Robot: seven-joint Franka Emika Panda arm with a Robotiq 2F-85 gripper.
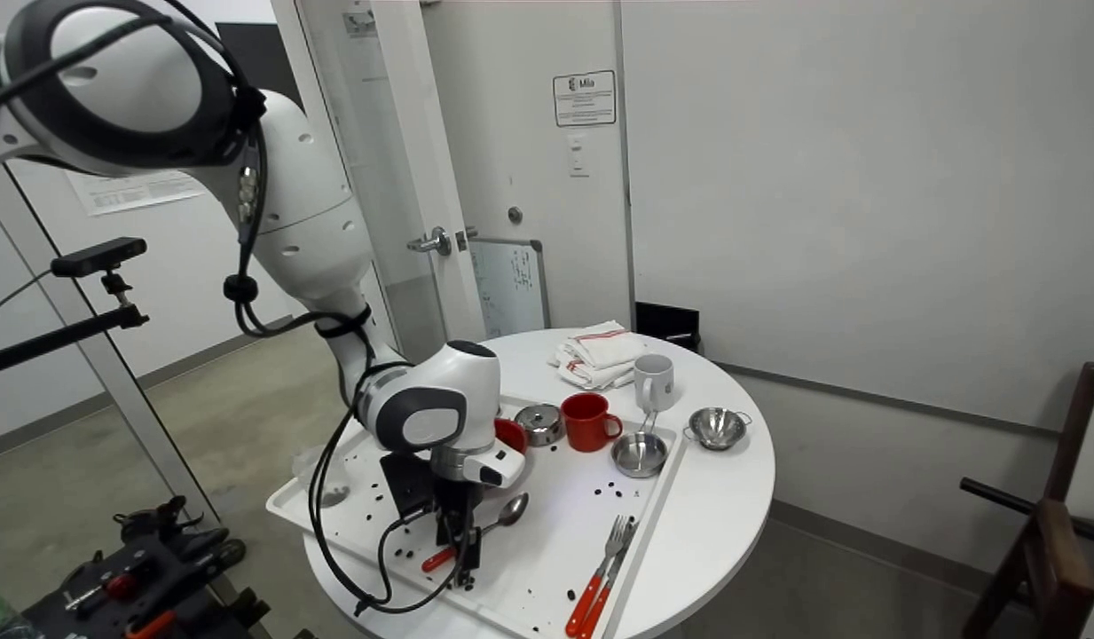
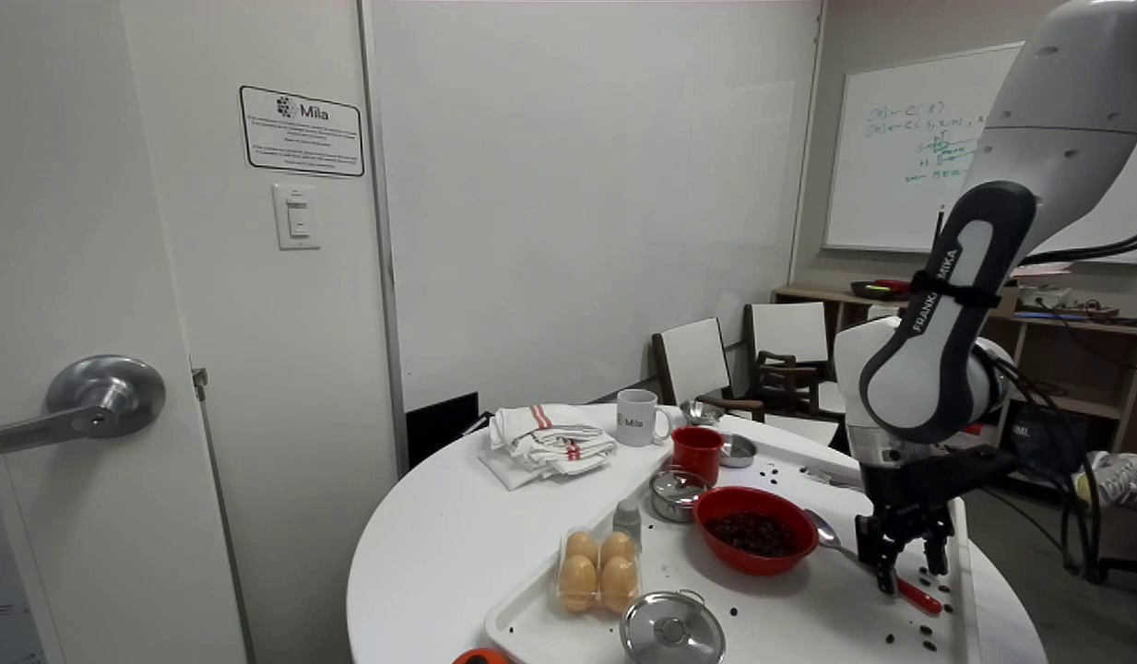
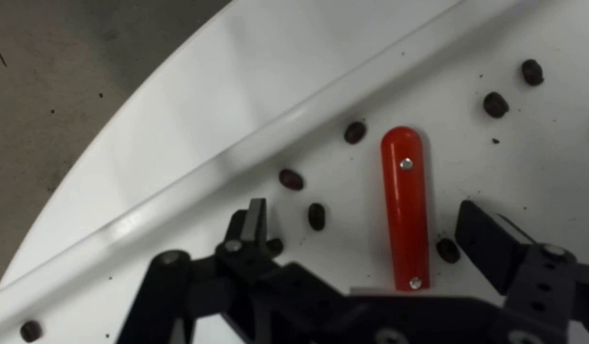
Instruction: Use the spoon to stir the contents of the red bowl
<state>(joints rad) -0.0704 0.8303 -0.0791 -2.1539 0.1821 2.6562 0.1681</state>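
The spoon, with a metal head and red handle, lies on the tray beside the red bowl. Its head shows in both exterior views (image 1: 514,509) (image 2: 823,529), its handle in the wrist view (image 3: 404,205). The red bowl (image 2: 751,559) holds dark beans (image 2: 757,532); in an exterior view it is mostly hidden behind the arm (image 1: 511,435). My gripper (image 3: 361,224) is open and points down over the handle, which lies between its fingers, nearer the right one in the wrist view. It also shows in both exterior views (image 1: 462,555) (image 2: 909,553). Nothing is held.
The white tray (image 1: 662,497) bears loose beans, a fork (image 1: 600,568) and knife (image 1: 610,577), a red cup (image 1: 589,423), a lidded silver pot (image 2: 676,495), a small pan (image 1: 640,457), eggs (image 2: 598,572) and a lid (image 2: 671,632). A mug (image 1: 655,382), towels (image 1: 600,355) and strainer (image 1: 718,429) stand off it.
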